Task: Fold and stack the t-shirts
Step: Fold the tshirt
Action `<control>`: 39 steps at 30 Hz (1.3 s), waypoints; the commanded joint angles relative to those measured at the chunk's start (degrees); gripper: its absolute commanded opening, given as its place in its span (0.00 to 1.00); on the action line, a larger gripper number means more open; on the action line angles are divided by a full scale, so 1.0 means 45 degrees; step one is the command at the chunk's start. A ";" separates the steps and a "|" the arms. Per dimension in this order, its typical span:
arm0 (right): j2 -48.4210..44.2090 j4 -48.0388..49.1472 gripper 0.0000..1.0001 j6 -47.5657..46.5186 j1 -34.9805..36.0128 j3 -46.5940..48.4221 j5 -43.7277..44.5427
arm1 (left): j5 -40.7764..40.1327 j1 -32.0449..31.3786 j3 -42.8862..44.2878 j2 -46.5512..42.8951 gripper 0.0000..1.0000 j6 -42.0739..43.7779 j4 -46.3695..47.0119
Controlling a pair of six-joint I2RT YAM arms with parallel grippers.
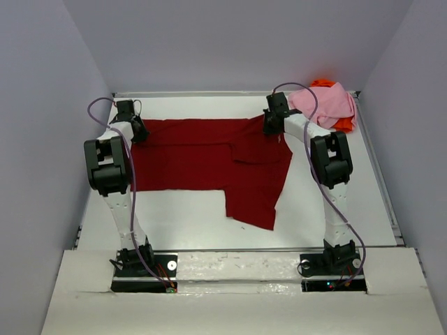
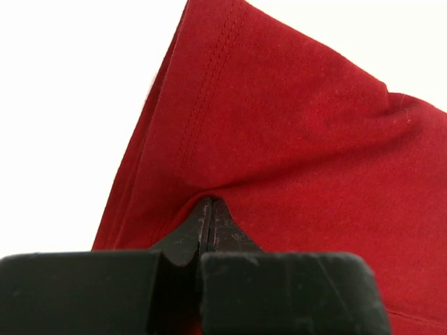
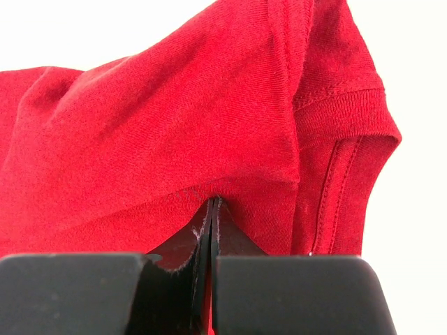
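Dark red t-shirt (image 1: 209, 164) spread mid-way on the table (image 1: 181, 216), one flap trailing toward 5 o'clock. Left gripper (image 1: 133, 129) pinched tight on its 10 o'clock corner; right gripper (image 1: 271, 125) clamped at its 1 o'clock corner. Release probably next: open both grippers, leave both corners where they are. Pink t-shirt (image 1: 325, 103) and orange t-shirt (image 1: 343, 125) heaped at 1 o'clock.

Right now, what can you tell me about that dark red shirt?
The dark red t-shirt is soft knit cloth with stitched hems, spread mostly flat across the white table, one flap reaching toward the near edge. The left gripper and right gripper each pinch its far edge, shut on the cloth.
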 commanded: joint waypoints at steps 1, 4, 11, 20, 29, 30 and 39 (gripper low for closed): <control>0.1118 -0.0853 0.00 -0.0449 -0.0464 0.0803 0.0387 | 0.0304 -0.0075 0.1560 0.1043 0.00 0.0338 -0.1136; 0.1723 -0.1185 0.00 -0.0663 -0.0465 0.1857 0.0406 | 0.0343 -0.0075 0.2498 0.1610 0.00 0.0416 -0.1489; 0.3032 -0.1615 0.00 -0.1133 -0.0581 0.3872 0.0816 | 0.0421 -0.0094 0.4279 0.2628 0.00 0.0592 -0.2076; 0.2371 -0.1791 0.00 -0.1425 -0.0583 0.4947 0.0055 | 0.1026 -0.0211 0.5373 0.2708 0.01 0.0806 -0.2193; -0.0674 -0.1557 0.57 -0.2774 -0.0583 0.8366 -0.1097 | 0.1398 -0.0465 0.9335 0.0287 0.89 0.1197 -0.3364; -0.1548 -0.1441 0.61 -0.2793 -0.0583 0.8289 -0.1214 | 0.1340 -0.0466 0.9571 -0.0373 0.95 0.1236 -0.3501; -0.8990 -0.0720 0.71 -0.0808 -0.0583 -0.1473 -0.1410 | -0.1781 -0.0368 0.3127 -0.6909 0.99 0.0439 -0.3369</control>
